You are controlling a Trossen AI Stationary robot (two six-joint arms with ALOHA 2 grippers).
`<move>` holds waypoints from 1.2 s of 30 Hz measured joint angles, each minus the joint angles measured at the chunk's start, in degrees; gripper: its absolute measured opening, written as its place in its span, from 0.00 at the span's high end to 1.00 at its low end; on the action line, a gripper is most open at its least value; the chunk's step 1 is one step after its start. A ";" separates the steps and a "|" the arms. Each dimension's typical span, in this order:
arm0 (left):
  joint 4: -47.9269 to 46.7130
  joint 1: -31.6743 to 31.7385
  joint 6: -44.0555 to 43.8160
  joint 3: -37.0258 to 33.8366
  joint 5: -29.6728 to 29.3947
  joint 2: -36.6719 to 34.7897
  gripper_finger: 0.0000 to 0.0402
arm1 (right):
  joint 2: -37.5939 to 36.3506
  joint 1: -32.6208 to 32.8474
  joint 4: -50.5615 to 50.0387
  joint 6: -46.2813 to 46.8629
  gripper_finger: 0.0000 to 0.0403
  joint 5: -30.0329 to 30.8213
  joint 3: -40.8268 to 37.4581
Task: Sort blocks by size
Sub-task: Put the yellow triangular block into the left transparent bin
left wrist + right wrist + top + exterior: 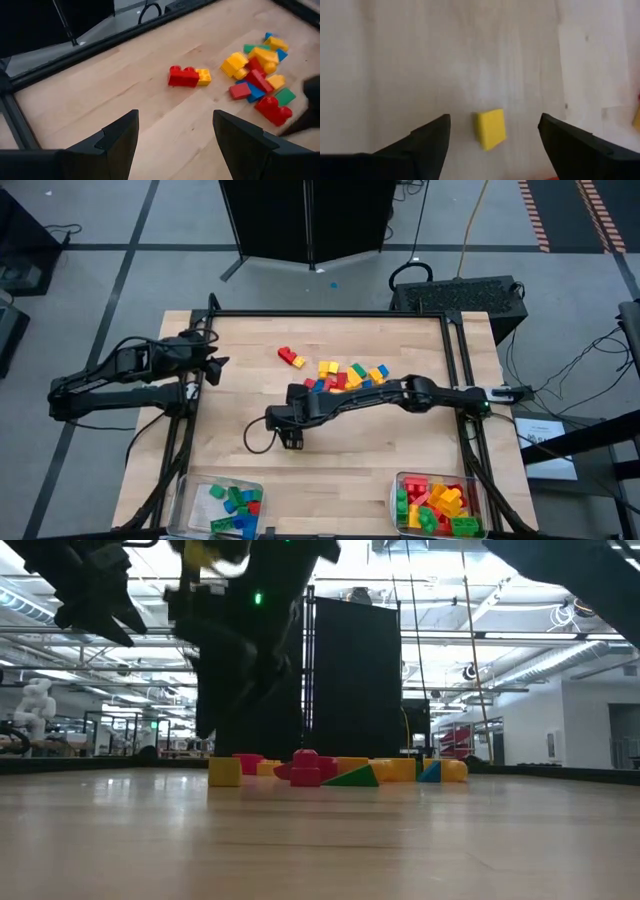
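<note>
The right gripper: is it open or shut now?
Open. The right gripper has its fingers spread wide, with a yellow block lying free between them.

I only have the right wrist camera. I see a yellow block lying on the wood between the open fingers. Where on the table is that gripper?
Observer: The right gripper is near the middle of the table, on the front side of the loose pile of blocks.
Operator: And where is the other arm?
Observer: The left gripper hovers at the table's left edge, open and empty.
Operator: Any bins in sight?
Observer: Two clear bins stand at the front edge. The left bin holds mostly green and blue blocks, and the right bin holds red, yellow and green ones.
</note>
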 joint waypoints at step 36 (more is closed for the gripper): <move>-0.85 0.01 -0.98 -0.04 -1.03 0.24 0.36 | -5.92 -0.11 -5.62 4.76 0.99 -11.01 3.26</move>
